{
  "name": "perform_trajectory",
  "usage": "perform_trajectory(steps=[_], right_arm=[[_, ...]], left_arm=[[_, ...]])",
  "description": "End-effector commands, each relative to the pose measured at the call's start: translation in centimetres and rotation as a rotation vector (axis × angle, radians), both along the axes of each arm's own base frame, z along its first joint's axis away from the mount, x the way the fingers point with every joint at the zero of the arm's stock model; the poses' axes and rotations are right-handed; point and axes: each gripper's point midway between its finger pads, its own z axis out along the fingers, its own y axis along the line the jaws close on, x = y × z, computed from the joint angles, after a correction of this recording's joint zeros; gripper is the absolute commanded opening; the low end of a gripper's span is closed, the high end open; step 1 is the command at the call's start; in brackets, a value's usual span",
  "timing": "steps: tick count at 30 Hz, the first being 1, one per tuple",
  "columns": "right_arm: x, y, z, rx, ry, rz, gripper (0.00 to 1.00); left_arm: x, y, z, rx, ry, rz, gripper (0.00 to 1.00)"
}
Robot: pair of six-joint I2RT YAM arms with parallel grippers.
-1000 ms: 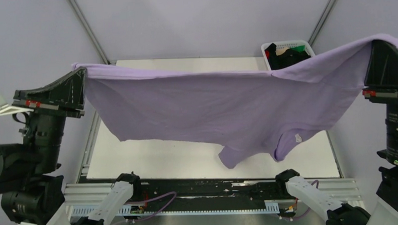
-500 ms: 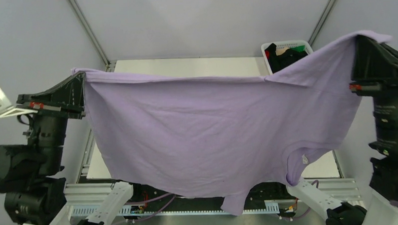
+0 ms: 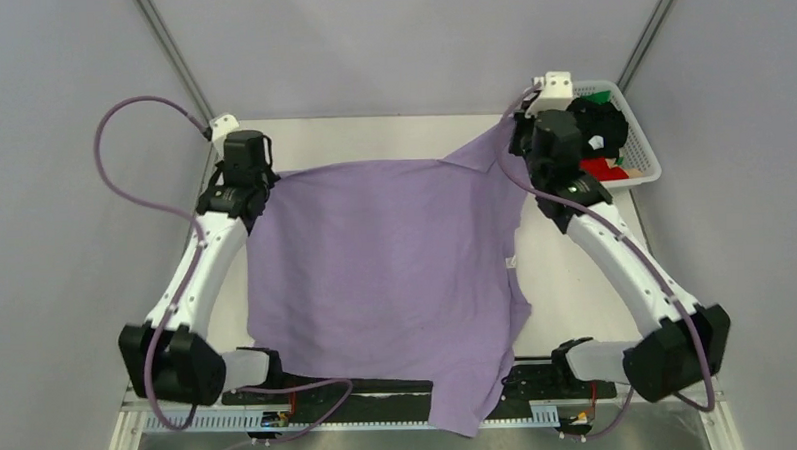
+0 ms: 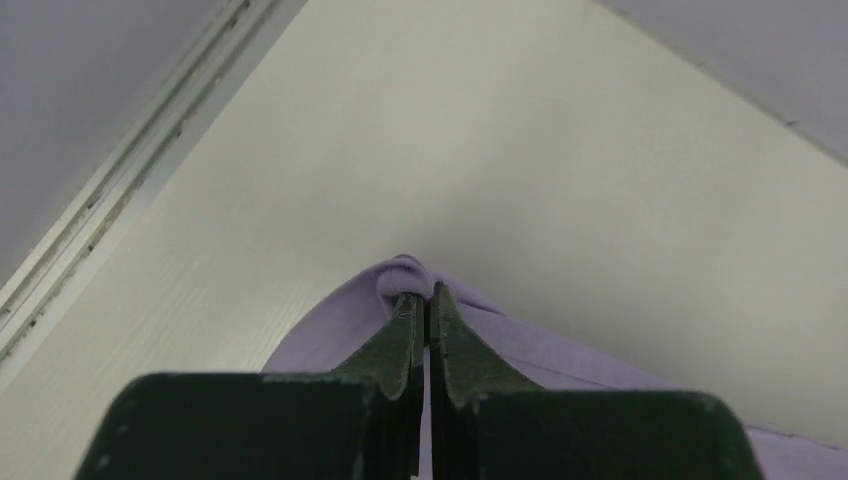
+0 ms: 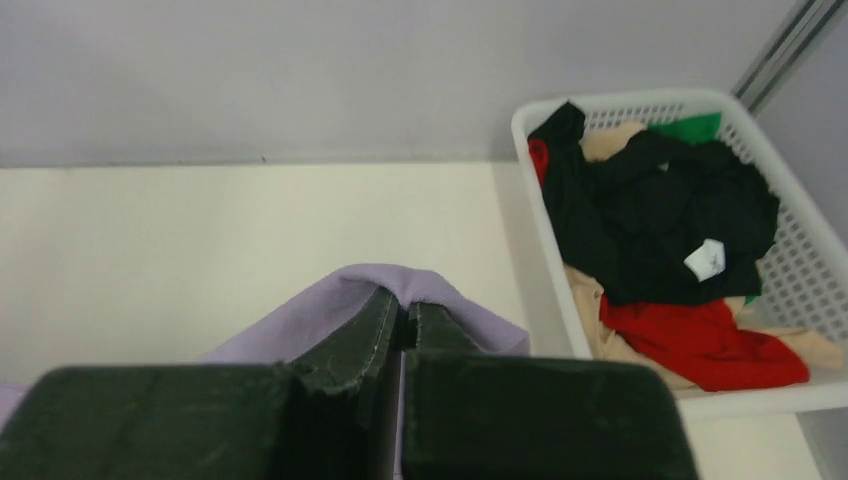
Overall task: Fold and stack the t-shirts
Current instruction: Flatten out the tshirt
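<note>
The lavender t-shirt (image 3: pixel 386 265) is held spread out above the table, its near end hanging over the front edge. My left gripper (image 3: pixel 256 180) is shut on its far left corner (image 4: pixel 405 275). My right gripper (image 3: pixel 519 139) is shut on its far right corner (image 5: pixel 400 283), next to the basket. A small white neck label (image 3: pixel 513 263) shows at the shirt's right edge. Black (image 5: pixel 660 215), red (image 5: pixel 700 340), beige and green t-shirts lie heaped in the basket.
The white lattice basket (image 3: pixel 640 152) stands at the table's far right corner and also shows in the right wrist view (image 5: pixel 800 255). Bare white table (image 3: pixel 577 279) shows right of the shirt and along the far edge (image 4: pixel 560 170).
Both arms have swung from high up near the camera out and down toward the far side of the table, lowering the hanging lavender shirt. Both grippers still hold its corners.
</note>
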Motion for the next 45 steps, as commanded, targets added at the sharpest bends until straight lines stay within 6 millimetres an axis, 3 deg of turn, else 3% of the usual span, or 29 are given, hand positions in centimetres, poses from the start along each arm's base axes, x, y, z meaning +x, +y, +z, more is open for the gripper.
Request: perform_trajectory(steps=[1, 2, 4, 11, 17, 21, 24, 25, 26, 28, 29, 30, 32, 34, 39, 40, 41, 42, 45], right_arm=[[4.6, -0.1, -1.8, 0.117, -0.031, -0.089, 0.00], [5.8, 0.1, -3.5, 0.124, 0.003, -0.099, 0.00], [8.5, 0.4, -7.7, 0.104, 0.090, -0.122, 0.00], [14.2, 0.0, -13.1, 0.090, 0.177, -0.204, 0.00], [17.7, 0.4, -16.2, 0.120, 0.215, -0.191, 0.02], [20.0, 0.5, -18.3, 0.152, 0.235, -0.187, 0.04], [22.0, 0.4, -19.5, 0.180, 0.241, -0.186, 0.07], [22.8, 0.2, -19.6, 0.198, 0.235, -0.183, 0.08], [23.8, 0.3, -20.3, 0.216, 0.240, -0.165, 0.11], [25.4, 0.4, -20.4, 0.261, 0.263, -0.115, 0.26], [26.2, 0.8, -19.3, 0.286, 0.266, -0.080, 0.37], [26.4, 1.1, -18.7, 0.303, 0.278, -0.054, 0.56], [26.0, 2.0, -17.6, 0.317, 0.287, 0.002, 0.80], [24.8, 3.0, -17.5, 0.333, 0.311, 0.056, 0.99], [20.4, 5.6, -19.4, 0.401, 0.427, 0.206, 1.00], [19.6, 6.2, -19.8, 0.413, 0.447, 0.237, 1.00], [18.9, 6.8, -20.3, 0.422, 0.466, 0.270, 1.00], [18.4, 7.3, -20.8, 0.429, 0.484, 0.292, 1.00], [17.5, 8.7, -22.3, 0.454, 0.538, 0.345, 1.00]], left_arm=[[5.5, 2.4, -4.6, -0.023, 0.005, 0.099, 0.00], [6.3, 2.7, -5.7, -0.044, 0.018, 0.095, 0.00], [8.6, 2.7, -9.9, -0.069, 0.096, 0.086, 0.00], [13.7, 2.8, -15.3, -0.096, 0.202, 0.070, 0.00], [16.9, 2.7, -17.1, -0.110, 0.230, 0.066, 0.01], [18.6, 3.0, -18.0, -0.118, 0.235, 0.090, 0.13], [20.1, 3.1, -18.8, -0.134, 0.230, 0.108, 0.29], [20.6, 4.0, -18.7, -0.148, 0.214, 0.133, 0.34], [21.7, 5.0, -18.3, -0.157, 0.193, 0.151, 0.52], [23.4, 5.8, -17.2, -0.187, 0.167, 0.173, 0.68], [23.9, 5.7, -16.8, -0.208, 0.159, 0.165, 0.74], [24.7, 5.8, -15.5, -0.220, 0.145, 0.162, 0.91], [25.1, 5.5, -13.5, -0.239, 0.119, 0.139, 0.99], [24.8, 4.8, -12.2, -0.260, 0.101, 0.104, 1.00], [21.3, 2.1, -11.4, -0.339, 0.106, -0.001, 1.00], [19.5, 1.6, -12.1, -0.355, 0.128, -0.012, 1.00], [19.1, 0.8, -11.8, -0.373, 0.111, -0.048, 1.00], [16.7, -0.3, -13.4, -0.395, 0.157, -0.072, 1.00], [14.1, -2.6, -12.7, -0.417, 0.154, -0.141, 1.00]])
